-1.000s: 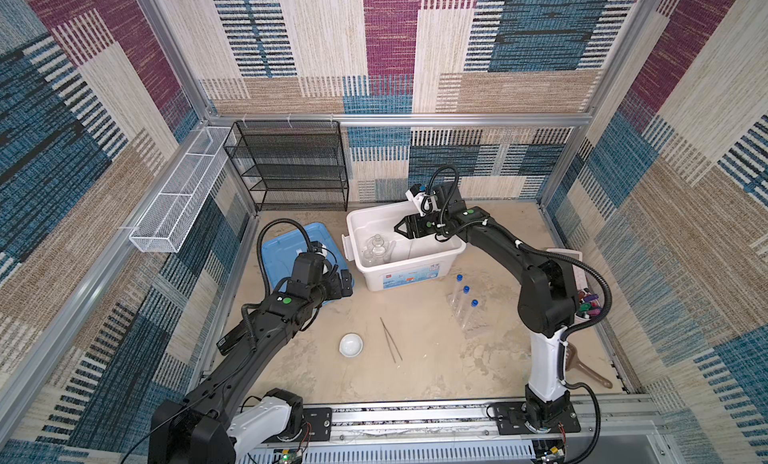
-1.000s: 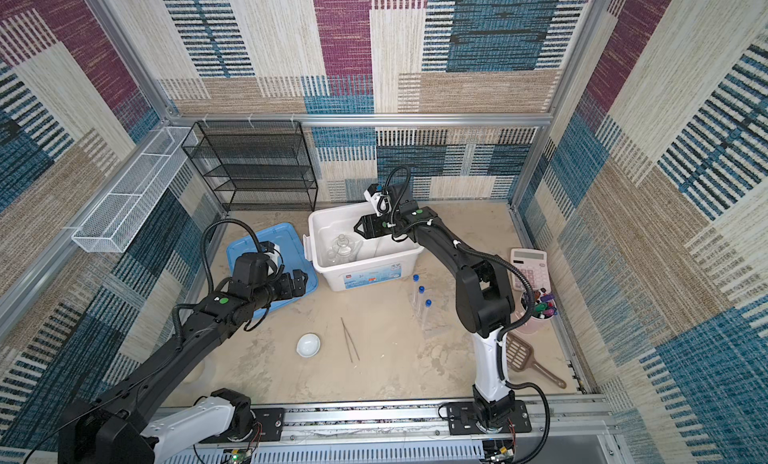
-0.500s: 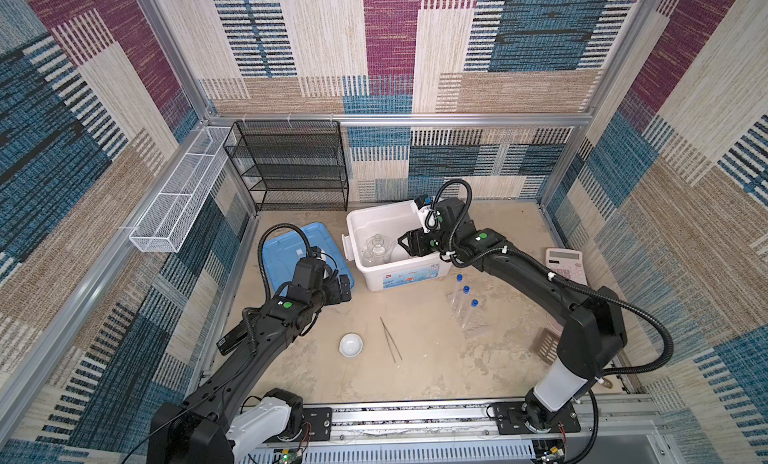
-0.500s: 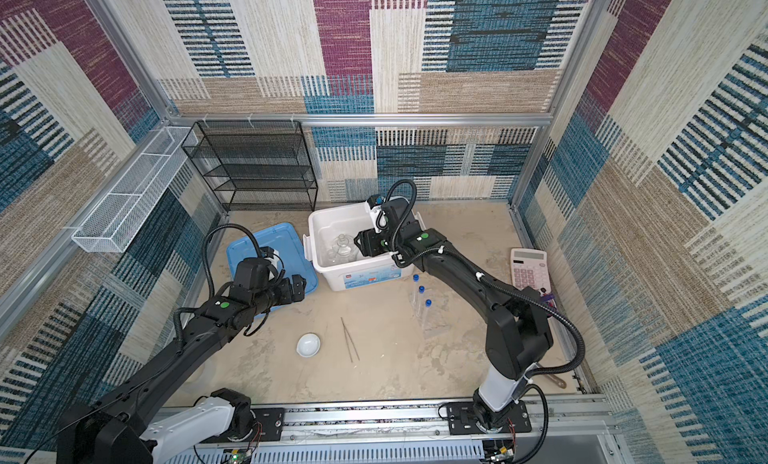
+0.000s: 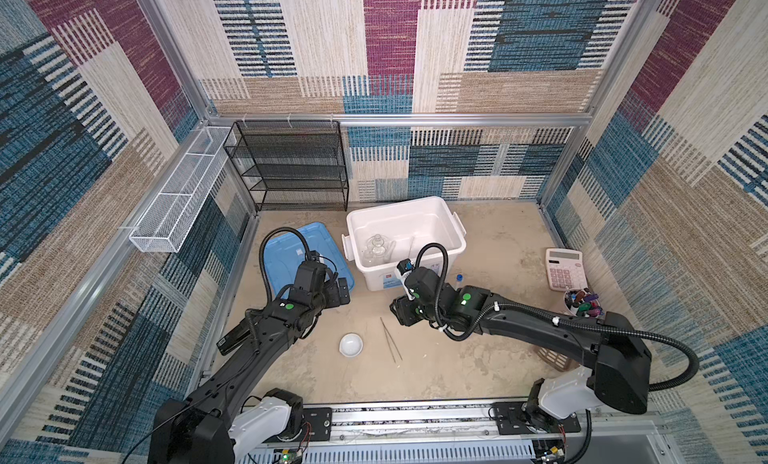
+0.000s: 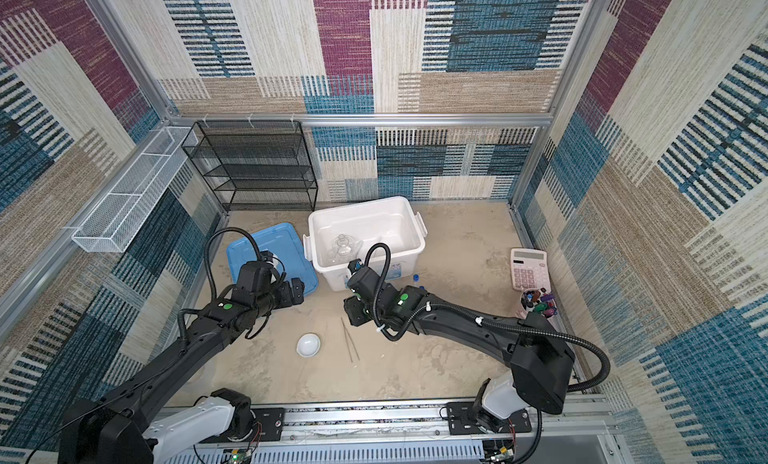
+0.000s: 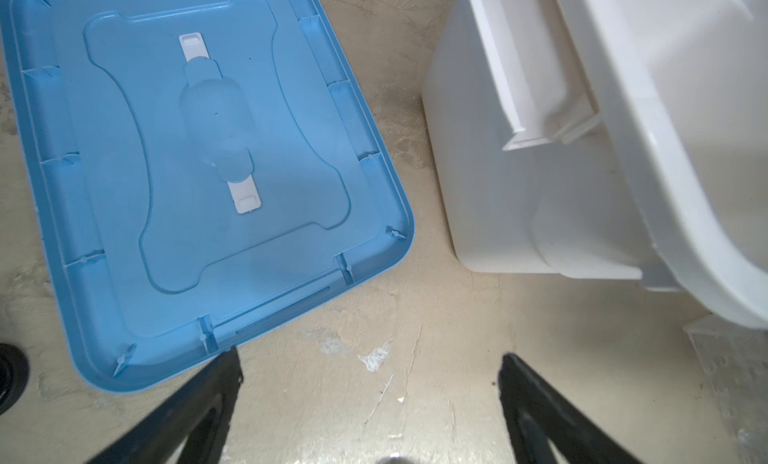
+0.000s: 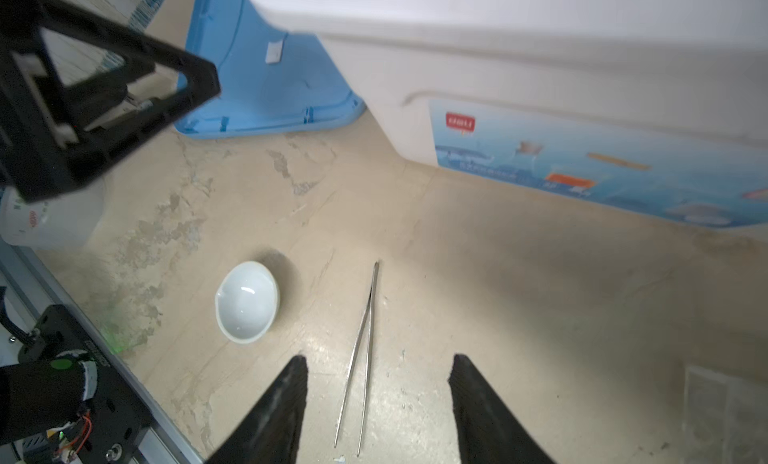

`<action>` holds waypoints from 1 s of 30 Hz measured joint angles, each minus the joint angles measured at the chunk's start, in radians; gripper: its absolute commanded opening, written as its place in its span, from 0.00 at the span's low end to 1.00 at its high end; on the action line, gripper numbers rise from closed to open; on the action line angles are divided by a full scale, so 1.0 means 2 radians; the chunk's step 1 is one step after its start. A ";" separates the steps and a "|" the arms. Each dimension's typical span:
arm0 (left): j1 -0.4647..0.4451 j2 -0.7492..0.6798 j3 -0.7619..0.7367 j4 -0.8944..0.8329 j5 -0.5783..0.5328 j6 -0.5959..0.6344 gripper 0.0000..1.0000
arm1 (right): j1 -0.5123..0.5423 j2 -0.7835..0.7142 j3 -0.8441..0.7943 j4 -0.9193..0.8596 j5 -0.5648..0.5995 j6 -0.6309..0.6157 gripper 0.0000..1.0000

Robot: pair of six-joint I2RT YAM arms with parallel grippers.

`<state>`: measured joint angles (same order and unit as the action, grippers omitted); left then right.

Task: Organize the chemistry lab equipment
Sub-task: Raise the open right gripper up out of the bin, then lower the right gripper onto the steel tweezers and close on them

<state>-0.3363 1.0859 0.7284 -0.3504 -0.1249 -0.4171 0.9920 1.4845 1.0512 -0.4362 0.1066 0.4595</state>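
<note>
On counter (image 5: pixel 498 242): 1 small white bowl (image 5: pixel 351 345), 1 pr metal tweezers (image 5: pixel 390 339) near it, not touching; 1 blue-capped tube (image 5: pixel 459 280) in view by front of 1 white bin (image 5: pixel 453 229). Bin open-topped, w/ clear glass dishes (image 5: pixel 378 248) inside, count unclear. 1 blue lid (image 5: pixel 286 254) flat beside it. 1 calculator (image 5: pixel 565 269); 1 cup (image 5: pixel 567 302) w/ markers (image 5: pixel 584 306). L hand (image 7: pixel 370 356) spread wide, empty, over counter btwn lid & bin. R hand (image 8: pixel 378 357) spread, empty, over tweezers, not touching.
</note>
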 measured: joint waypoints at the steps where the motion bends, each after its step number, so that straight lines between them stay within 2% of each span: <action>1: 0.000 -0.001 -0.001 0.001 0.000 -0.001 0.99 | 0.006 0.001 -0.009 -0.001 0.001 0.007 0.55; 7: 0.000 -0.002 -0.006 0.004 0.000 -0.001 0.99 | 0.035 0.036 -0.026 0.002 0.002 0.024 0.55; 21: 0.000 -0.014 -0.019 0.009 -0.003 -0.004 0.99 | 0.054 0.132 0.020 -0.004 -0.030 0.023 0.55; 30: 0.000 -0.023 -0.025 0.008 -0.008 -0.007 0.99 | 0.061 0.179 0.045 -0.025 -0.035 0.010 0.48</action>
<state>-0.3363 1.0401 0.6785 -0.3336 -0.1410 -0.4309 1.1149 1.8427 1.1412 -0.4858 0.0360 0.4793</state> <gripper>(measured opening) 0.990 0.497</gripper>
